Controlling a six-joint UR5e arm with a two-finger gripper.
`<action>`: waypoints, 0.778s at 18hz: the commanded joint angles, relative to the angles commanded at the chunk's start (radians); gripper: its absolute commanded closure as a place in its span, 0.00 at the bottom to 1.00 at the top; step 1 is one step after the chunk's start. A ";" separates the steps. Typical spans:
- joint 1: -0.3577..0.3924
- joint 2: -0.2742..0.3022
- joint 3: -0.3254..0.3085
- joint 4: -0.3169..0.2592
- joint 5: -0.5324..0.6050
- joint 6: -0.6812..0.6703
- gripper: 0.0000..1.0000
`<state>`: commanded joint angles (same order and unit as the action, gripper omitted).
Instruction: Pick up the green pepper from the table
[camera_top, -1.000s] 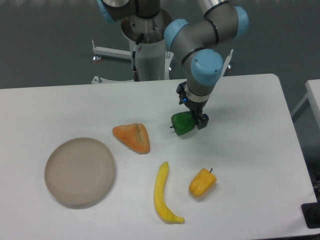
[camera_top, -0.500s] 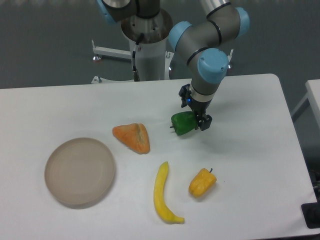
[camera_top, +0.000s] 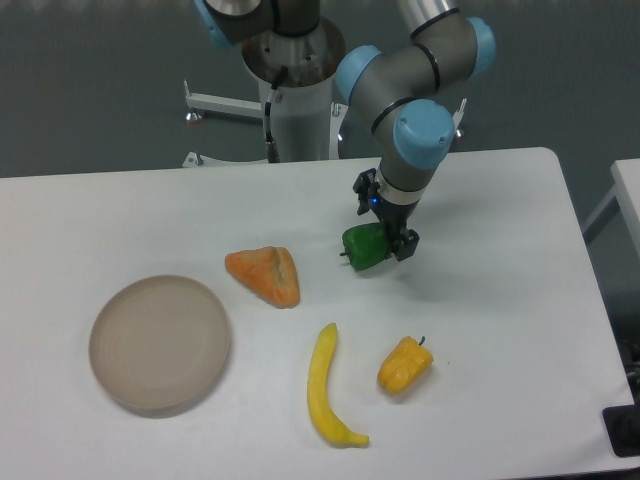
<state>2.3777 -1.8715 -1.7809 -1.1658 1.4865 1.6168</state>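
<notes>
The green pepper (camera_top: 362, 248) is small, glossy and dark green, with its stem pointing left. It sits at the middle-right of the white table (camera_top: 500, 300). My gripper (camera_top: 386, 240) comes down from above toward the pepper's right side and is open. One dark fingertip (camera_top: 408, 243) shows just right of the pepper, while the other finger shows above it in the picture. The pepper is on the tabletop.
A yellow-orange pepper (camera_top: 404, 365) lies in front of the gripper, with a yellow banana (camera_top: 326, 390) to its left. An orange wedge-shaped piece (camera_top: 265, 275) sits left of the green pepper. A round beige plate (camera_top: 160, 343) is at the front left.
The gripper swung slightly right half a second ago and has come back left. The green pepper stayed on the table, almost in the same spot.
</notes>
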 joint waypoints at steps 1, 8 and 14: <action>0.000 -0.002 0.000 0.000 -0.011 -0.002 0.00; -0.005 -0.002 -0.020 0.040 -0.020 -0.008 0.00; -0.006 -0.002 -0.029 0.051 -0.020 -0.008 0.19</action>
<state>2.3715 -1.8730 -1.8101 -1.1152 1.4665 1.6092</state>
